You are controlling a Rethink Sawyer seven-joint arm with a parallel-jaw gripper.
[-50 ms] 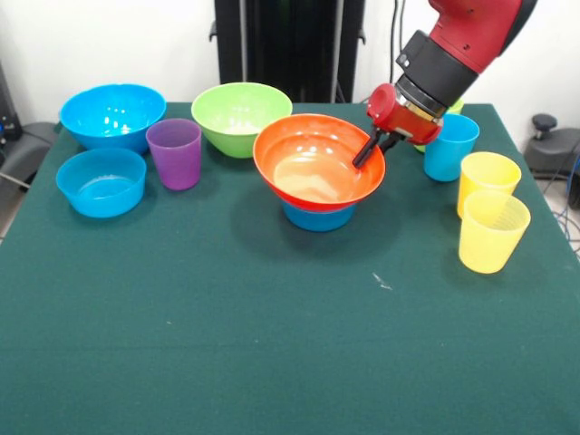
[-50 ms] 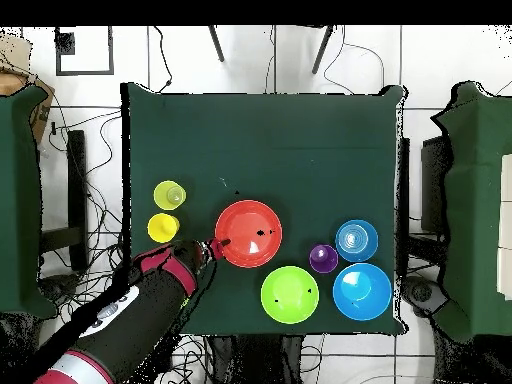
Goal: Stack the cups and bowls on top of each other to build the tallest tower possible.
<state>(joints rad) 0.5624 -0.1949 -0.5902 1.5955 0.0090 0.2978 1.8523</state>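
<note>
Two bowls are stacked at the middle of the green table (image 1: pixel 272 344): the wide orange bowl (image 1: pixel 313 177) sits upright on a small blue bowl (image 1: pixel 317 217), of which only the lower part shows beneath it. The purple cup (image 1: pixel 175 152) is not on this stack; it stands upright on the cloth to the left, just beside the lime green bowl (image 1: pixel 237 116) and near the large blue bowl (image 1: pixel 112 114) at the far left corner. Another small blue bowl (image 1: pixel 101 181) sits nearer, left of the purple cup.

The gripper (image 1: pixel 370 152) comes in from the upper right at a slant, its dark fingers (image 1: pixel 362 156) at the right rim of the orange bowl and reaching just inside it. They look close together, but I cannot tell whether they pinch the rim or only touch it.

On the right, the blue cup (image 1: pixel 450 147) stands upright just behind the gripper, with a sliver of lime green showing beyond it, mostly hidden by the arm. Nearer on that side two yellow cups (image 1: pixel 489 181) stand upright, one just in front of the other, the nearer one (image 1: pixel 492 231) overlapping the farther in the front view
</note>
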